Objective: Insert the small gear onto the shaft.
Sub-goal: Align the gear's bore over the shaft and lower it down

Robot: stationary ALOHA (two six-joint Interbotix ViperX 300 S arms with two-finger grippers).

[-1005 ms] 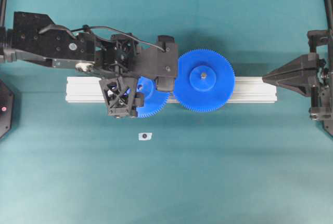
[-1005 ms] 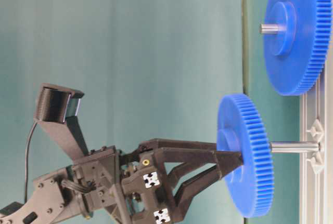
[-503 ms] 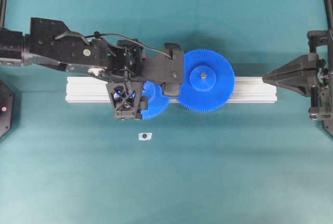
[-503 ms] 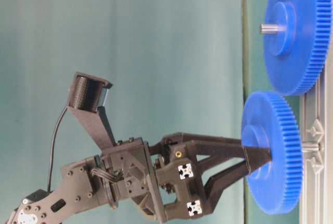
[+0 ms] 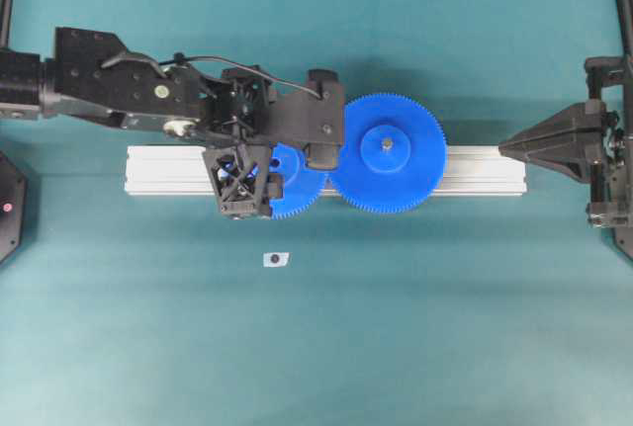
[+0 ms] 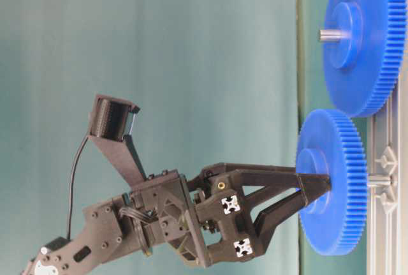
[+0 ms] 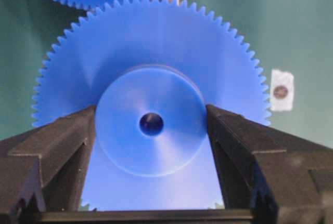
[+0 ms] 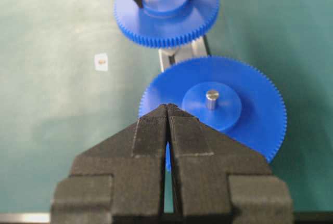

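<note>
The small gear [image 5: 295,189] is a blue toothed disc with a raised hub, threaded on the shaft [image 6: 378,179]. Only a short silver stub shows between the gear and the rail. My left gripper [image 6: 320,192] is shut on the hub, with one black finger [image 7: 78,130] pressed against each side. In the left wrist view the small gear [image 7: 151,47] fills the frame, and its centre hole is dark. The small gear [image 6: 335,185] has its rim at the larger gear's teeth. My right gripper [image 5: 506,149] hovers shut over the rail's right end, holding nothing.
The larger blue gear [image 5: 388,154] sits on its own grey pin [image 8: 210,98] on the ribbed aluminium rail [image 5: 158,171]. A small white tag with a dark dot [image 5: 275,259] lies on the teal table in front of the rail.
My left gripper has pushed the small gear along the shaft toward the rail. A long stretch of shaft showed one second ago; now only a stub shows. The right arm has not moved.
</note>
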